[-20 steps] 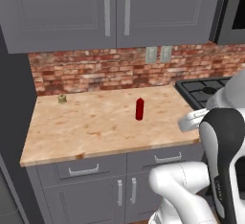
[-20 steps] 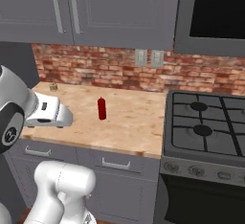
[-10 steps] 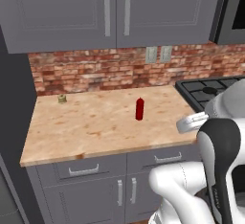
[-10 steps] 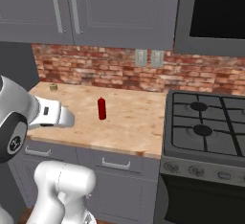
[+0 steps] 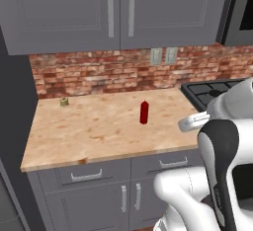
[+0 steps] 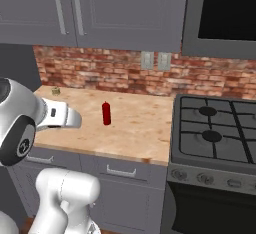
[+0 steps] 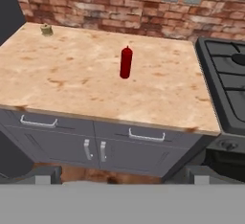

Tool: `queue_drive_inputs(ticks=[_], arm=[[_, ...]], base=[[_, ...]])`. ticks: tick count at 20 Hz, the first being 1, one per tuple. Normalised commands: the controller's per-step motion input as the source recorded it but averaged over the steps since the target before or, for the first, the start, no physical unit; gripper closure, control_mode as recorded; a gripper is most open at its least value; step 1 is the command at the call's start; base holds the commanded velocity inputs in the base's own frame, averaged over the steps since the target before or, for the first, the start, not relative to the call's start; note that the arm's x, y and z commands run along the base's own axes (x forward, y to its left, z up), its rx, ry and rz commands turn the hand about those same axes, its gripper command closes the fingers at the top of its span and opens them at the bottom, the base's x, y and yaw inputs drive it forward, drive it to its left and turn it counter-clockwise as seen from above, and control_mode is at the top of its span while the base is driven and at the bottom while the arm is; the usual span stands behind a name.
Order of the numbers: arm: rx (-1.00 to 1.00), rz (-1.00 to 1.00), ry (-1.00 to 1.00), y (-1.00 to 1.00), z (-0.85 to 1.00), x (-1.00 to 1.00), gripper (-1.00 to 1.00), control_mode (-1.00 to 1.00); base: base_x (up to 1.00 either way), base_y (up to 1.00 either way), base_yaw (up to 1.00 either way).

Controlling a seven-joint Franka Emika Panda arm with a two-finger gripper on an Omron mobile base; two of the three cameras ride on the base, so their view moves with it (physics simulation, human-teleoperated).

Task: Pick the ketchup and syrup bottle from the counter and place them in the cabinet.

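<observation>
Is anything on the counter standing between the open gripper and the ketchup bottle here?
Nothing visible does. In the hand view the ketchup stands upright alone on the counter, with bare wood between it and the front edge facing the gripper. The only other item, a small object, sits far off near the back corner.

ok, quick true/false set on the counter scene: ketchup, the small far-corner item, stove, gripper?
1. The ketchup stands upright on the counter. True.
2. The gripper is shut on the ketchup. False: it is open, back from the counter's front edge, holding nothing.
3. The stove sits left of the counter. False: it adjoins the counter's right end.
4. A small olive item sits in the counter's far left corner, near the brick wall. True.
5. The ketchup lies on the stove. False: it is on the counter.
</observation>
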Motion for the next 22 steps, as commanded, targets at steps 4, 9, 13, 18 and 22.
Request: queue_drive_inputs(ticks=[4,9,13,18,22], arm=[[0.0,0.0,0.0,0.0,0.0,0.42,-1.0,-1.0],[0.0,0.0,0.0,0.0,-0.01,0.4,-1.0,-1.0],[0.0,0.0,0.0,0.0,-0.12,0.29,-1.0,-1.0],[0.0,0.0,0.0,0.0,-0.25,0.2,-1.0,-1.0],[0.0,0.0,0.0,0.04,-0.41,0.13,-1.0,-1.0]], base=[[0.0,0.0,0.0],[0.0,0.0,0.0],[0.0,0.0,0.0],[0.0,0.0,0.0],[0.0,0.0,0.0]])
